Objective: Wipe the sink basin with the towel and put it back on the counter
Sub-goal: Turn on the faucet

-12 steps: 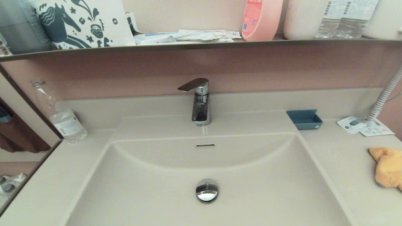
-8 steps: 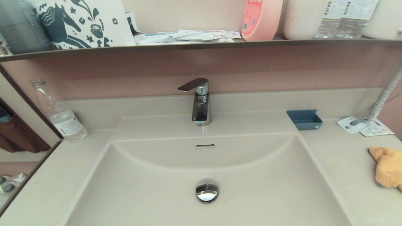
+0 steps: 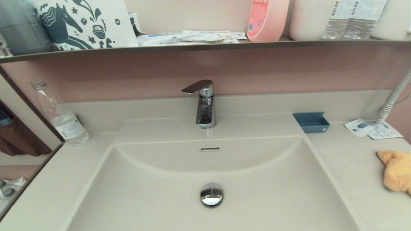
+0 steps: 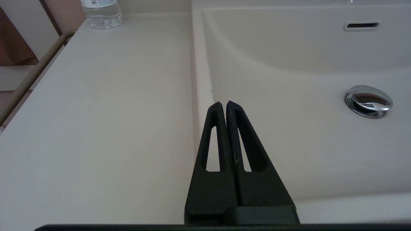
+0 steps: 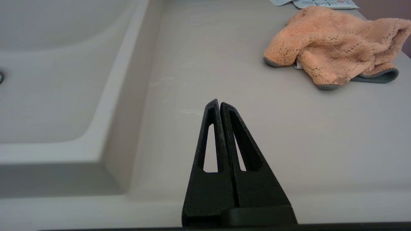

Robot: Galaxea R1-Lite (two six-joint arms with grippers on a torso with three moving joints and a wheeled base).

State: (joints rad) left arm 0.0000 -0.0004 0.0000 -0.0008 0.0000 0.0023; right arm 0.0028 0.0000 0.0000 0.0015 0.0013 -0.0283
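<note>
The beige sink basin fills the middle of the head view, with its slot overflow and chrome drain plug. The orange-yellow towel lies crumpled on the counter at the far right, grey trim showing on the towel in the right wrist view. Neither arm shows in the head view. My right gripper is shut and empty above the counter, short of the towel. My left gripper is shut and empty over the basin's left rim.
A chrome faucet stands behind the basin. A clear water bottle stands at the back left, a blue soap dish and white leaflets at the back right. A dark shelf with bottles runs above.
</note>
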